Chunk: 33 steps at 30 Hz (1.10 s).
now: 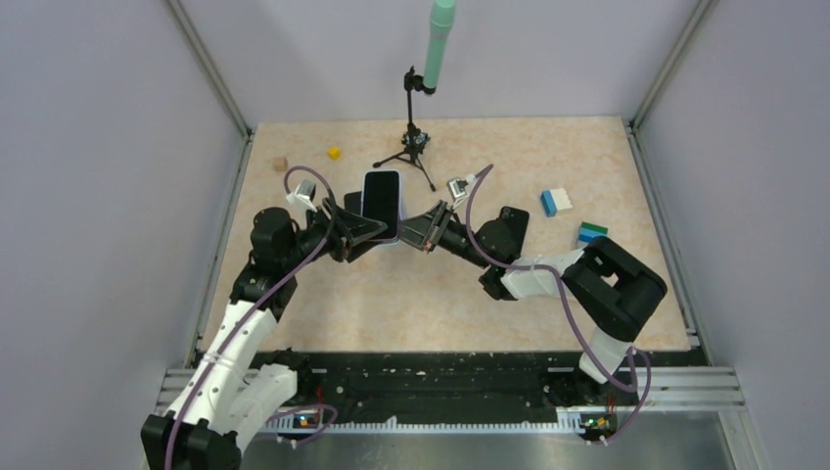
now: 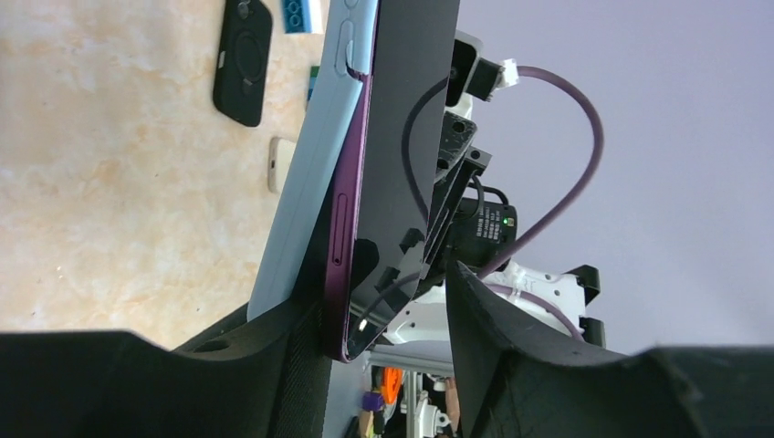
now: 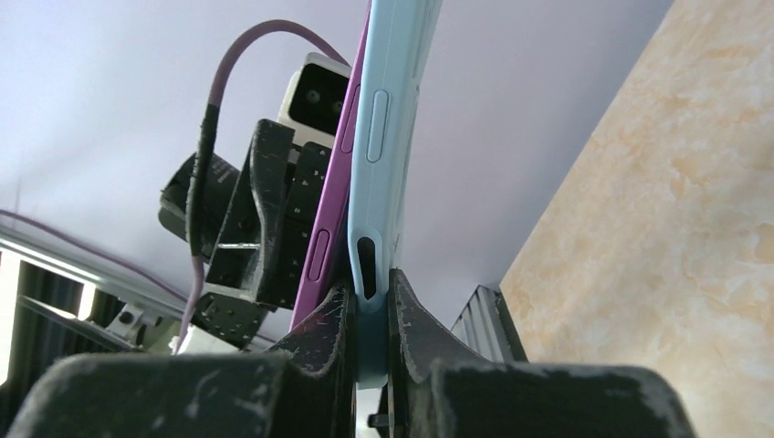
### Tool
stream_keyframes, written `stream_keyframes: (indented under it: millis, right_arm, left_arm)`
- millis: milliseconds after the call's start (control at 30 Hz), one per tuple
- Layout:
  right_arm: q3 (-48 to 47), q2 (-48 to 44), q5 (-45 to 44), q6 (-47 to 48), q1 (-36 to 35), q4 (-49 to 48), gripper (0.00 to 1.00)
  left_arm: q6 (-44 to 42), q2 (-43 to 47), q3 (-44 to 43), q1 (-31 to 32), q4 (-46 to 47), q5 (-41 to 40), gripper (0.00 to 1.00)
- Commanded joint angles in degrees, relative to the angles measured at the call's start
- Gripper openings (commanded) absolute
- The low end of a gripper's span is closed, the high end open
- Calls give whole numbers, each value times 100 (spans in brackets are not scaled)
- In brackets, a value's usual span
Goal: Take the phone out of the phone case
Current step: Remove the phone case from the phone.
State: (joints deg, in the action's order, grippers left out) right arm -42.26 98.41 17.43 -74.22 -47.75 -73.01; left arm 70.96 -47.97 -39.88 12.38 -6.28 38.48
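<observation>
As both reach inward, right pincer (image 3: 370, 301) clamps case (image 3: 392, 109); left pincer (image 2: 379, 301) gapes around phone (image 2: 402, 137).

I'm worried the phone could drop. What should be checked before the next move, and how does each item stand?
1. Right gripper clamped on phone case: ok.
2. Phone edge peeled from phone case: ok.
3. Left gripper closed on Phone: not ok, gap beside one finger.
4. Phone fully out of phone case: not ok.
5. Both raised off table: ok.
</observation>
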Motion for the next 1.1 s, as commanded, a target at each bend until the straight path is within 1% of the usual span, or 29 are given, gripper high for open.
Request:
stream_keyframes:
  millis: [0, 100, 200, 267, 367, 433, 467, 667, 833, 900, 1000, 1067]
  right_arm:
    - [-644, -197, 299, -364, -65, -1700, 0]
    - [-678, -224, 386, -488, -62, -1730, 0]
    - [-672, -279, 434, -528, -59, -1709, 0]
    - [-642, -331, 429, -491, -59, -1609, 0]
    - [-573, -419, 396, -372, -40, -1452, 0]
    - [-520, -474, 350, -289, -3, -1297, 0]
    - [-494, -494, 322, -246, 21, -1249, 0]
    - [-362, -596, 24, -190, 177, -873, 0]
    - [-168, -639, -575, 1, 363, -492, 0]
    - [-112, -658, -852, 110, 437, -292, 0]
    - [-107, -733, -1262, 300, 568, 222, 0]
    - [-107, -775, -1438, 368, 672, 390, 0]
  left_arm:
    - [448, 162, 351, 45, 880, -80, 48]
    - [467, 216, 423, 45, 1262, -136, 44]
    - [433, 226, 420, 45, 1424, -163, 38]
    - [455, 244, 432, 45, 1470, -203, 32]
    - [538, 339, 454, 45, 1534, -311, 18]
    - [527, 423, 449, 45, 1533, -405, 5]
    - [495, 466, 441, 45, 1527, -458, 0]
    - [195, 609, 210, 46, 1157, -455, 0]
    - [85, 675, -128, 45, 1045, 8, 0]
    - [-29, 741, -277, 45, 683, 99, 0]
    - [-211, 893, -513, 45, 71, 31, 0]
    - [-248, 952, -557, 45, -161, 55, 0]
